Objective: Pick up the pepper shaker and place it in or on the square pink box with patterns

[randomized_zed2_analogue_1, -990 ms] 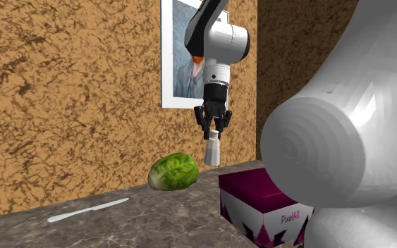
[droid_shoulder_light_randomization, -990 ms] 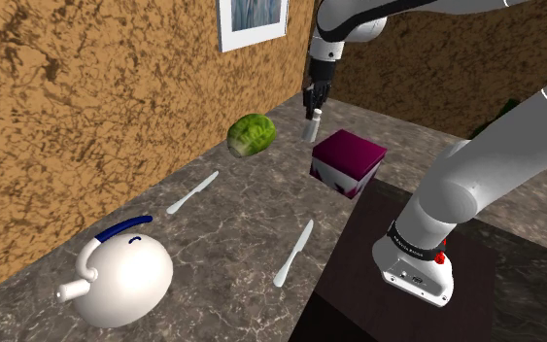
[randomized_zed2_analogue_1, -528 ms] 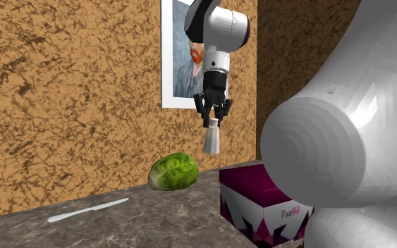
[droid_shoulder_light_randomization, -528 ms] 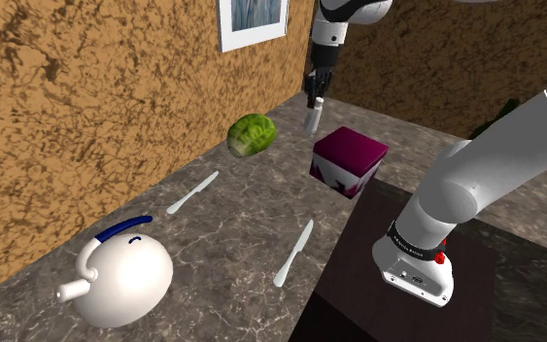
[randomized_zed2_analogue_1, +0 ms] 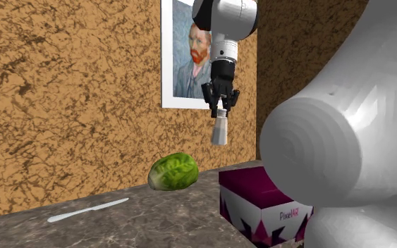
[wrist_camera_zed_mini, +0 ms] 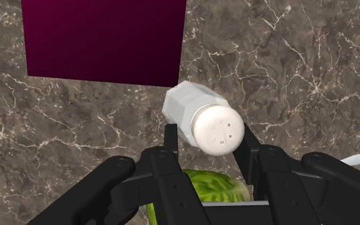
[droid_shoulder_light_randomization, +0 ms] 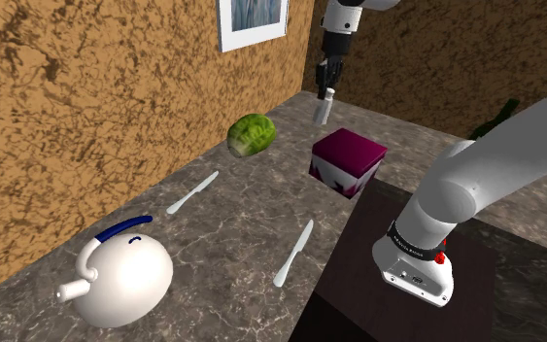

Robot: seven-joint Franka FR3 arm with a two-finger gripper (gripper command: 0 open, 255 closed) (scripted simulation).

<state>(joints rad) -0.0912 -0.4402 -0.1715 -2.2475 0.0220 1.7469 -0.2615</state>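
My black gripper point(droid_shoulder_light_randomization: 328, 87) point(randomized_zed2_analogue_1: 220, 108) point(wrist_camera_zed_mini: 205, 142) is shut on a white faceted pepper shaker point(droid_shoulder_light_randomization: 324, 108) point(randomized_zed2_analogue_1: 220, 130) point(wrist_camera_zed_mini: 197, 116), which hangs tilted below the fingers, high over the counter. The square box point(droid_shoulder_light_randomization: 348, 161) point(randomized_zed2_analogue_1: 260, 200) point(wrist_camera_zed_mini: 105, 39) has a dark magenta top and white patterned sides. It stands on the marble counter, below the shaker and a little to the shoulder view's right. In the wrist view the box top lies beyond the shaker, off to one side of it.
A green lettuce head point(droid_shoulder_light_randomization: 252, 134) point(randomized_zed2_analogue_1: 173, 171) point(wrist_camera_zed_mini: 210, 185) lies by the wall under a framed portrait point(randomized_zed2_analogue_1: 193, 56). Two knives point(droid_shoulder_light_randomization: 192, 192) point(droid_shoulder_light_randomization: 293, 253) and a white kettle with a blue handle point(droid_shoulder_light_randomization: 123, 273) lie further along the counter. The dark stand point(droid_shoulder_light_randomization: 412, 282) adjoins the box.
The gripper has risen with the shaker and shifted toward the shoulder view's right, nearer above the box. Everything else is where it was.
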